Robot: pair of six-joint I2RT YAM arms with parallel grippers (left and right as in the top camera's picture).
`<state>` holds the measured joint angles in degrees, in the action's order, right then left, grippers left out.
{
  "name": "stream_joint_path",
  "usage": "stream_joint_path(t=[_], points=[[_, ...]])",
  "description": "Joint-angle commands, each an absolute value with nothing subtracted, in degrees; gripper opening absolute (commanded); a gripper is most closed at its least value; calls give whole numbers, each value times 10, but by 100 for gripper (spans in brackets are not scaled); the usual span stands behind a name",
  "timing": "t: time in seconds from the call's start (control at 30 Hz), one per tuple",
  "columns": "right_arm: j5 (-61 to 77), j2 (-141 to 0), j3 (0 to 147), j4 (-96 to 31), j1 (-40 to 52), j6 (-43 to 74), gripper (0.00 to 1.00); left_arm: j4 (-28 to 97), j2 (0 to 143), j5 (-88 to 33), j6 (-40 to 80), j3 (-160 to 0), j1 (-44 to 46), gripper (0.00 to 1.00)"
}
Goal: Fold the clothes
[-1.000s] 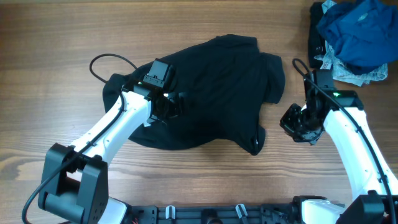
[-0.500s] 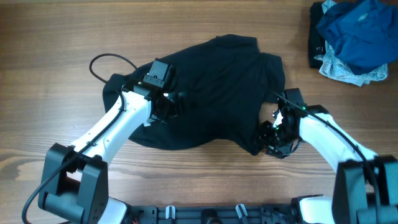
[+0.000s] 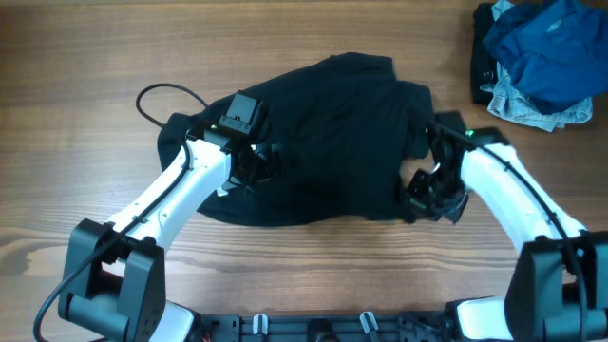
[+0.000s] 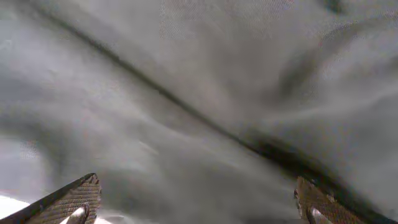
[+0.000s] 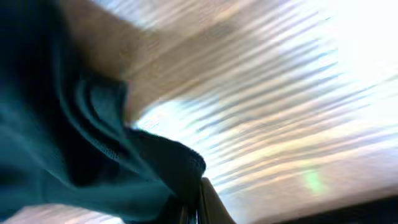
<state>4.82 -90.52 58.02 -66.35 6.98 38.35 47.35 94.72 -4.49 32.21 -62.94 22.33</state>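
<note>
A black T-shirt (image 3: 328, 123) lies spread and rumpled in the middle of the wooden table. My left gripper (image 3: 258, 163) sits over its left part; in the left wrist view the fingers (image 4: 199, 208) are wide apart with dark cloth (image 4: 199, 93) filling the view between them. My right gripper (image 3: 415, 198) is at the shirt's lower right corner. In the right wrist view its fingers (image 5: 194, 208) are pinched on a fold of the dark cloth (image 5: 87, 149) above the table.
A heap of blue and patterned clothes (image 3: 537, 52) lies at the back right corner. A black cable (image 3: 166, 95) loops out from my left arm. Bare wood (image 3: 85, 57) lies left and in front.
My right arm swung left to the shirt's lower right corner, shut on the cloth there, and drew that corner up and inward. The left arm has stayed put.
</note>
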Motion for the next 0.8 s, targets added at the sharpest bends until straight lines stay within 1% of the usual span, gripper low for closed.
stream_joint_path(t=[0.0, 0.13, 0.2, 0.23, 0.27, 0.33, 0.4, 0.47, 0.5, 0.53, 0.63, 0.77], points=[[-65, -886, 631, -693, 52, 411, 4, 479, 950, -28, 320, -630, 218, 100], [-95, -886, 632, -720, 14, 419, 4, 489, 950, -29, 320, -630, 194, 100], [-86, -886, 632, -714, 15, 368, 22, 489, 949, -29, 320, -630, 189, 100], [-72, -886, 632, -710, 15, 360, 50, 489, 949, -29, 320, -630, 189, 100], [-64, -886, 632, -706, 15, 360, 51, 492, 950, -29, 320, -630, 189, 100], [-51, -886, 632, -702, 15, 361, 68, 504, 950, -29, 320, -630, 189, 100], [-22, -886, 632, -696, 15, 359, 70, 519, 949, -29, 320, -630, 189, 100], [2, -886, 632, -687, 15, 346, 74, 523, 949, -29, 320, -630, 189, 100], [17, -886, 632, -679, 15, 329, 82, 529, 949, -32, 320, -630, 189, 100], [20, -886, 632, -675, 15, 330, 87, 543, 949, -36, 326, -630, 189, 100], [20, -886, 632, -664, 15, 332, 87, 578, 949, -36, 343, -630, 189, 100], [20, -886, 632, -659, 15, 347, 88, 609, 949, -46, 413, -630, 189, 100]])
